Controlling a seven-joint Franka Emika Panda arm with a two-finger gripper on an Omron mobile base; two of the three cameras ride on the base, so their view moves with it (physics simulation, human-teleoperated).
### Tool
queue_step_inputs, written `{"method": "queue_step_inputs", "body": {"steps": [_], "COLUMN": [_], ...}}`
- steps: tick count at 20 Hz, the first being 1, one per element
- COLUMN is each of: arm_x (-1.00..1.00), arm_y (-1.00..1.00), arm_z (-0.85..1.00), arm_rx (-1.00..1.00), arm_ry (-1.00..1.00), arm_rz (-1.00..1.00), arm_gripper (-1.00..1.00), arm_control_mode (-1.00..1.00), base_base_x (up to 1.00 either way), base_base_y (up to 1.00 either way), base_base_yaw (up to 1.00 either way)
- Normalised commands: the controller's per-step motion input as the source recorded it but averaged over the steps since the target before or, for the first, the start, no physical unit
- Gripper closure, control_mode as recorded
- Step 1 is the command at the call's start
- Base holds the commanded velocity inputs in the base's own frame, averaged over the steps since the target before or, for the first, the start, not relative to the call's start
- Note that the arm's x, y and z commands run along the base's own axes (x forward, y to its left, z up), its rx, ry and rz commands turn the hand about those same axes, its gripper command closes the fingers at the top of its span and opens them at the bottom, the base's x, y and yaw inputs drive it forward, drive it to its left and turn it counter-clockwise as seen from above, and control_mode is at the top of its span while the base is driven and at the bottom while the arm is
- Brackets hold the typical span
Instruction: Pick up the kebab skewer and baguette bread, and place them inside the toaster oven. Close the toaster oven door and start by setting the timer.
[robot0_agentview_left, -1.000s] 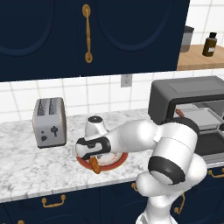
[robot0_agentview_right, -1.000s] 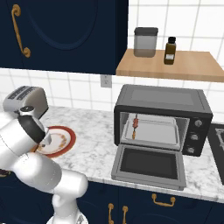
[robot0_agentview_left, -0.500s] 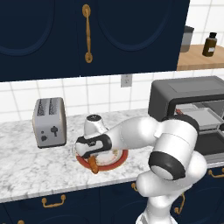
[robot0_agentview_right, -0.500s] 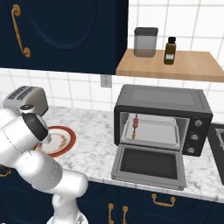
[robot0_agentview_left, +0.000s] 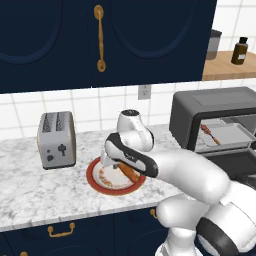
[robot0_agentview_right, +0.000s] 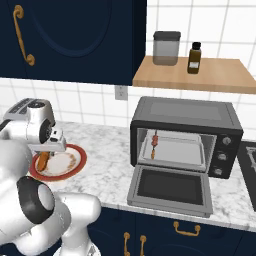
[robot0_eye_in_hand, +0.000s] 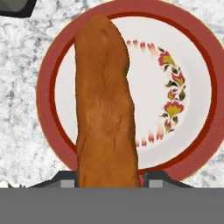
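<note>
1 baguette (robot0_eye_in_hand: 105, 109), 1 kebab skewer (robot0_agentview_right: 154, 144), 1 plate (robot0_eye_in_hand: 199, 113), 1 toaster oven (robot0_agentview_right: 186, 135), 1 toaster (robot0_agentview_left: 56, 139), 1 jar (robot0_agentview_right: 166, 48), 1 bottle (robot0_agentview_right: 194, 57)

A home kitchen: navy cabinets (robot0_agentview_left: 60, 40), white tiled wall (robot0_agentview_right: 90, 95), marble counter (robot0_agentview_left: 30, 185), toaster (robot0_agentview_left: 56, 139) and toaster oven (robot0_agentview_right: 185, 135).

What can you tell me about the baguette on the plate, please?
The baguette is a slim, orange-brown loaf with a rounded far end and a rough, crusty-looking surface. It lies over the red-rimmed, flower-patterned plate on the marble counter. Its near end runs between the fingers of the gripper; contact cannot be confirmed.
</note>
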Motion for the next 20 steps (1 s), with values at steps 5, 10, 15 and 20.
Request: {"method": "queue_step_inputs", "body": {"steps": [5,10,15,20], "arm_x": [-0.64,-0.49,-0.31,-0.10], "arm_y": [-1.00,-1.00,-1.00,-1.00], "arm_z": [0.68,0.51,0.44,0.30], "arm_rx": [-0.05,-0.07,-0.05,-0.03], "arm_ry": [-0.13,-0.14,-0.16,-0.18], "arm_rz": [0.37,0.40,0.41,0.39], "arm_gripper": [1.00,1.00,1.00,1.00], "arm_control_mode": [-1.00,-1.00,-1.00,-1.00], "base_base_x": [0.00,0.00,0.00,0.00], "base_base_y": [0.00,0.00,0.00,0.00], "base_base_yaw": [0.00,0.00,0.00,0.00]}}
